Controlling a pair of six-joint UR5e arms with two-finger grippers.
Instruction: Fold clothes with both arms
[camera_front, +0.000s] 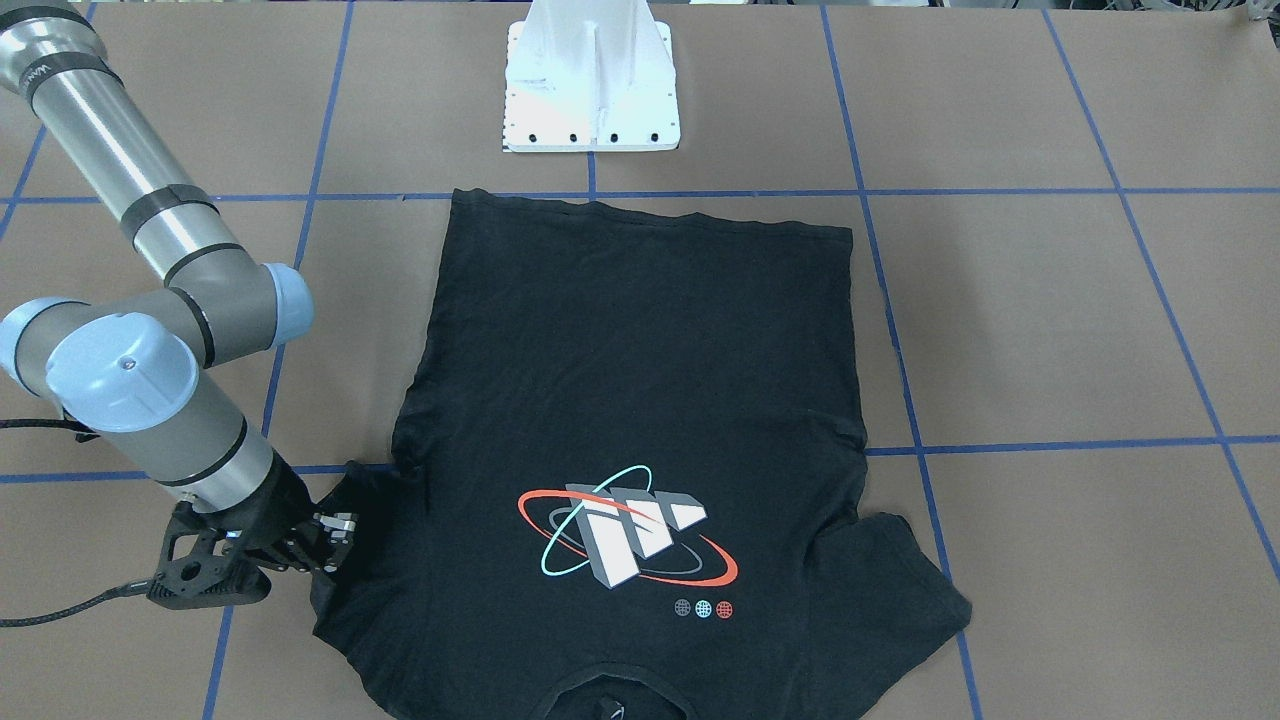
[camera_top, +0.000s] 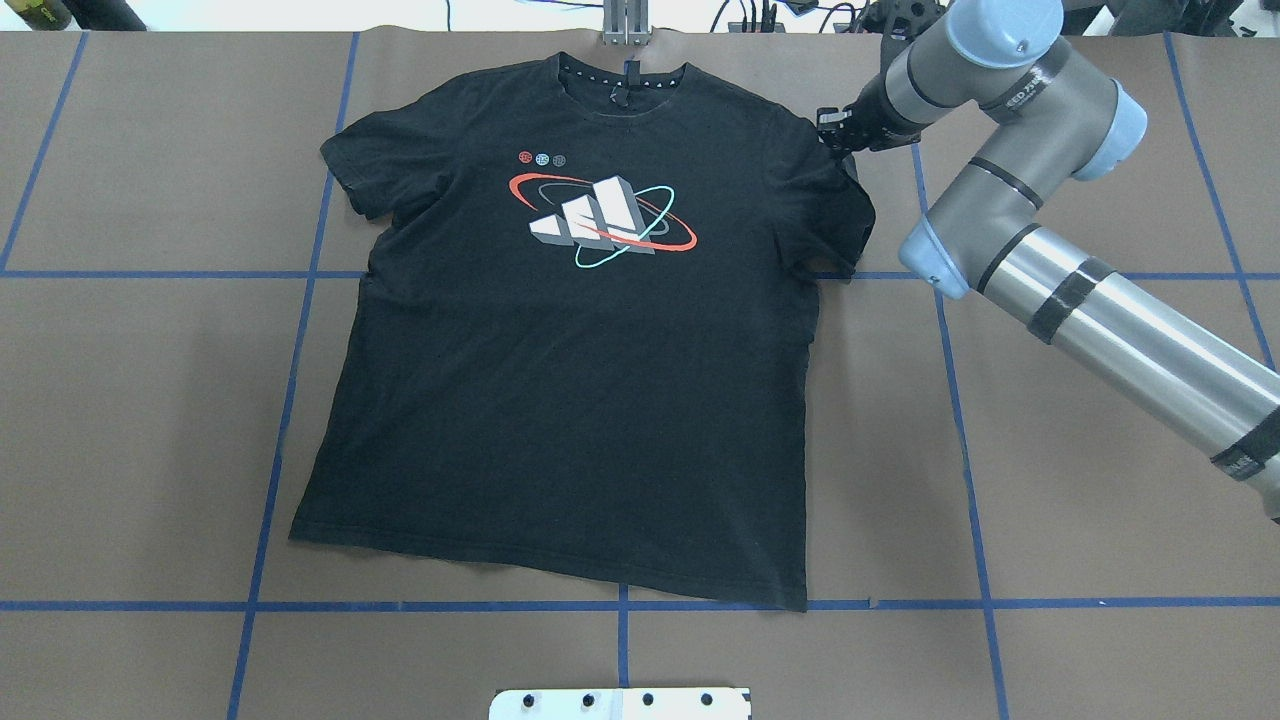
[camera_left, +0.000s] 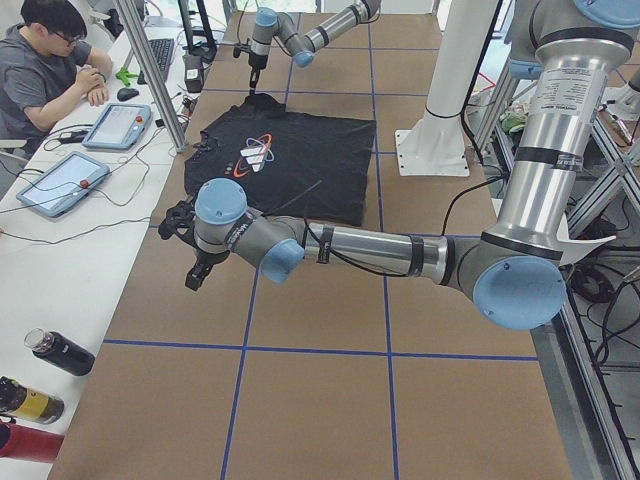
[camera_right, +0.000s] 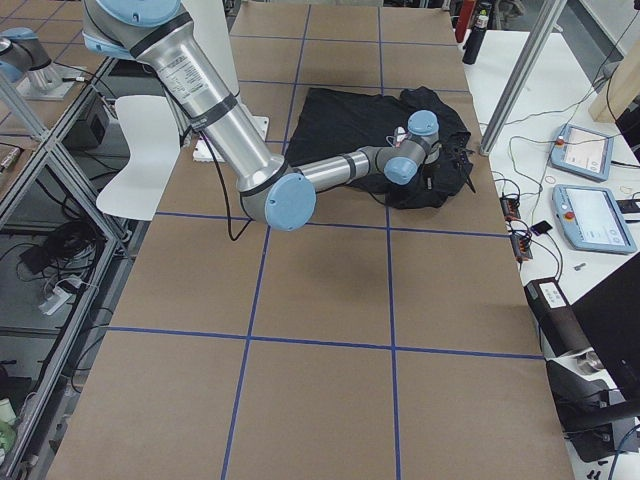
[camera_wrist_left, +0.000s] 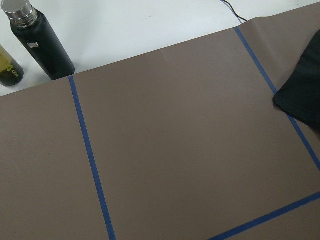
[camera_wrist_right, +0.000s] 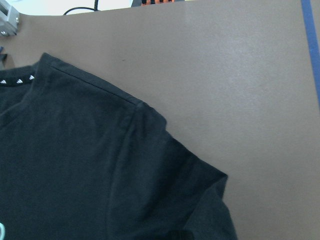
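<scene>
As things lie now, step: no fold made, shirt (camera_top: 560, 400) spread except the right sleeve.
left gripper (camera_left: 195, 272): well clear of the shirt, off its left sleeve, over bare table (camera_top: 1050, 450). Seen only side-on, so I can't tell the jaw gap.
shirt: flat on the table except the lifted right sleeve, print (camera_top: 600, 220) up, lying between the two grippers. Hem runs slightly skewed.
right gripper (camera_front: 338, 530): at the shirt's right sleeve, tips on the cloth. It's pinching, not just poised.
risk, drag: if the right side pulls while the left is this far off the shirt, the whole shirt probably slides and skews.
risk, layers: thin cloth, so a shallow pinch may catch only the top layer and the back stays put.
risk, crease: right sleeve (camera_top: 845, 215) is rumpled next to the gripper, and folding over it would lock the wrinkle in.
shirt material: limp matte black knit with a ribbed collar (camera_top: 622, 75). The print looks smoother and likely stiffer.
table surface: matte brown paper with a blue tape grid. It looks low-grip.
</scene>
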